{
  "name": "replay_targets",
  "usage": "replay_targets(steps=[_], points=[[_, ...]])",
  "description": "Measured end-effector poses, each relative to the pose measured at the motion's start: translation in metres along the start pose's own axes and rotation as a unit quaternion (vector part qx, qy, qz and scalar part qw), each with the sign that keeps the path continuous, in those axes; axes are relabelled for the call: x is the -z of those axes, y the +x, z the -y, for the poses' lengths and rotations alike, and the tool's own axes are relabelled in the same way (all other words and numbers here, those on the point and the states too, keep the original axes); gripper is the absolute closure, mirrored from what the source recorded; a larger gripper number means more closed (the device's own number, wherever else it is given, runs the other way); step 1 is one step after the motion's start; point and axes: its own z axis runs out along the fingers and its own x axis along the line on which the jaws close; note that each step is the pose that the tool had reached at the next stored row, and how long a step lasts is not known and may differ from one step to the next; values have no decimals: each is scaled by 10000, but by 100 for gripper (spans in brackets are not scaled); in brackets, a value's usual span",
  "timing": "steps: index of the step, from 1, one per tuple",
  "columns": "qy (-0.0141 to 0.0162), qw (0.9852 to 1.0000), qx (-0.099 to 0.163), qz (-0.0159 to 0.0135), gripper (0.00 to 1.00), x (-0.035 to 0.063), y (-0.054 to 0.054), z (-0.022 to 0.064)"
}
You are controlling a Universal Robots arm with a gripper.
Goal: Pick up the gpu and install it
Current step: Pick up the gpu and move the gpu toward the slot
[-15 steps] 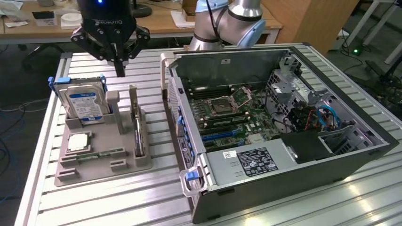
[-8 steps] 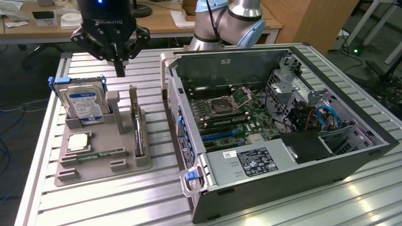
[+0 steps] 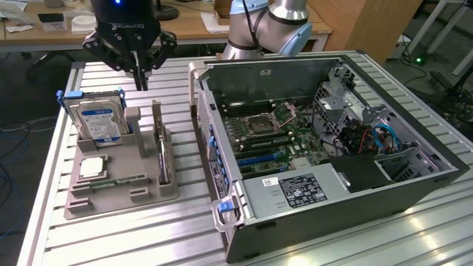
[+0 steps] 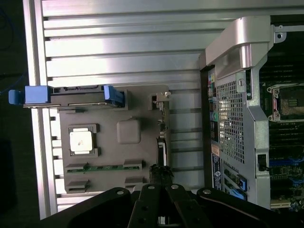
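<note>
Our jaws hang above the grey plastic holder [image 3: 111, 202] and look shut and empty, we think. The thin flat dark gpu card [image 3: 163, 160] stands on edge in that holder. We must line up with its thin top.

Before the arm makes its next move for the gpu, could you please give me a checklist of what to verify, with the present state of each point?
1. Gpu stands upright in the grey holder: ok.
2. Gripper holds nothing: ok.
3. Gripper open for a grasp: not ok, it is shut.
4. Gripper exactly over the gpu: cannot tell.
5. Computer case open, motherboard exposed: ok.
6. Expansion slot free: cannot tell.
</note>
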Motion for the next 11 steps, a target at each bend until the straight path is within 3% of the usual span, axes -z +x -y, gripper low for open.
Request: replay_targets(steps=[2,5,8,10,11], points=[[0,10000,0,0,77,0,0,0],[0,10000,0,0,71,0,0,0],[0,10000,0,0,53,0,0,0],[0,10000,0,0,53,0,0,0],[0,10000,0,0,47,0,0,0]])
